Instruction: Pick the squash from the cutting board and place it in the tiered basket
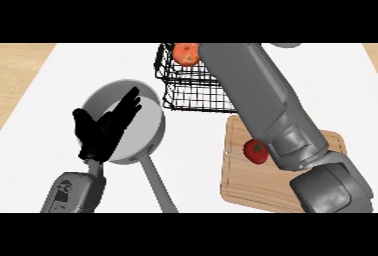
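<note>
One squash (186,53), orange-red, at 12 o'clock at the top of the one black wire tiered basket (184,95), half hidden by the right forearm (251,90); long axis and pointing can't tell. Right hand out of sight. One cutting board (244,185) at 5 o'clock carries one red fruit (255,152). One grey pan (148,125) on the white bench (192,165) at 9 o'clock, left hand (103,132) over it, fingers straight and spread
</note>
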`<action>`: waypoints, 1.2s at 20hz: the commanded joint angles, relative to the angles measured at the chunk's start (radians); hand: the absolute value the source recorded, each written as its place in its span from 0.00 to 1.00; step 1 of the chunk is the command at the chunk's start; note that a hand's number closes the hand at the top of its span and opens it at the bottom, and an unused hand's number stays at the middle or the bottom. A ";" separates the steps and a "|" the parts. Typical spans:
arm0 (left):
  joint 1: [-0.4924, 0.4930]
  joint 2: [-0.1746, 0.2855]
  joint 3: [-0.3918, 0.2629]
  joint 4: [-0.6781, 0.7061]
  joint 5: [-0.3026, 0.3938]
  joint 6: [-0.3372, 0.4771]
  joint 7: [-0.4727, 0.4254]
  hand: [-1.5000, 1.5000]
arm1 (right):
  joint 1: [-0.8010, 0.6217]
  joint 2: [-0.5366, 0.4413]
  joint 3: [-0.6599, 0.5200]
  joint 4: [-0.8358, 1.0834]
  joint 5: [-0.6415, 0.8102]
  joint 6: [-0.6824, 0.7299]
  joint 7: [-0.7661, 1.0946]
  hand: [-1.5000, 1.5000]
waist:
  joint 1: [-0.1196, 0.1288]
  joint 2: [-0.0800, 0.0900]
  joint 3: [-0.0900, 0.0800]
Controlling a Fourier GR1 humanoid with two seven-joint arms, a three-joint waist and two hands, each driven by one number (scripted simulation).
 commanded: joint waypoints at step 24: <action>0.126 0.039 0.100 -0.051 0.026 0.041 0.001 0.50 | 0.759 -0.442 -0.012 -0.977 -0.278 0.595 0.245 0.00 | -0.187 -0.050 0.003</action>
